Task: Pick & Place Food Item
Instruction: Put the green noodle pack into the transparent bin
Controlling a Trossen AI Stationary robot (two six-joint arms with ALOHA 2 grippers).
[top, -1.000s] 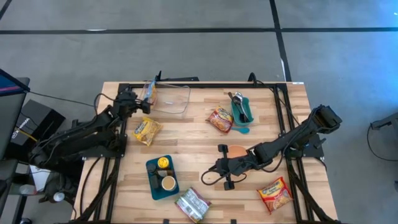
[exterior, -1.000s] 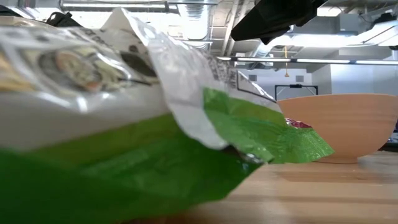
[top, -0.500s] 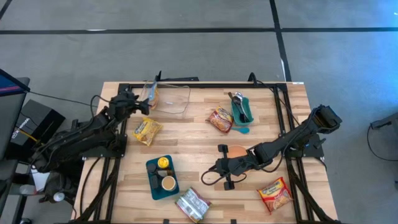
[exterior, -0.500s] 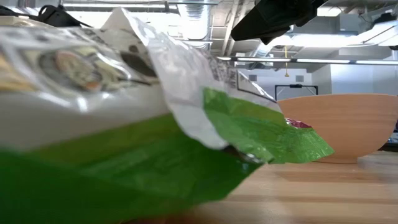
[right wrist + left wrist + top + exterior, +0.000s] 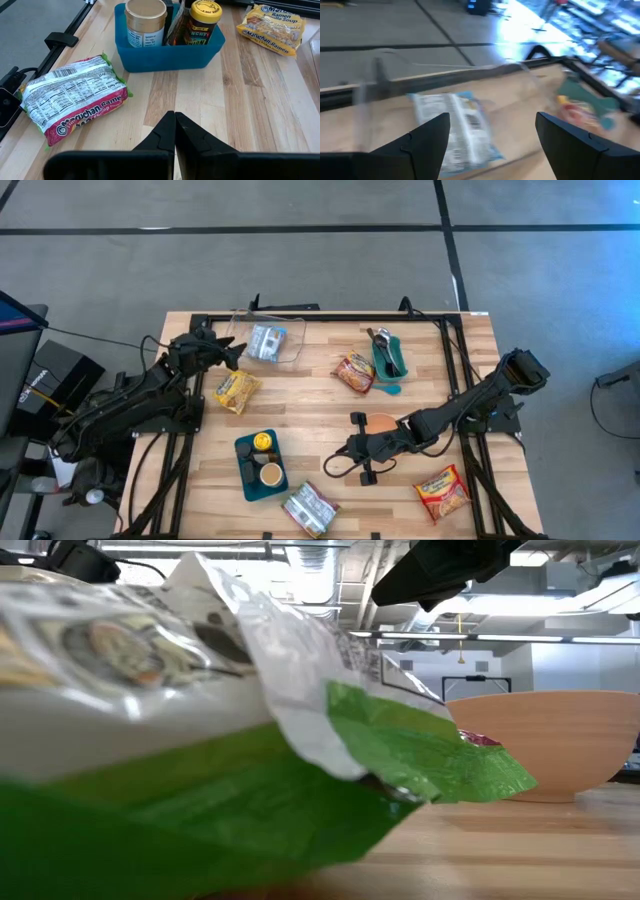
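In the clear bin: one blue-white food packet

Left gripper [image 5: 237, 350]: fingers spread wide, empty, just beside the clear bin [image 5: 292, 350]. Blue-white packet [image 5: 266, 341] lies inside; a second ago it stood tilted beside those fingers at the left wall. Right gripper [image 5: 335, 462]: fingers together mid-desk [image 5: 320, 395]; only its wrist view shows them pressed shut

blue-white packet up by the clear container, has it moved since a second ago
Yes. The blue-white packet went from standing tilted at the clear container's left wall to lying inside it, toward the table's middle.
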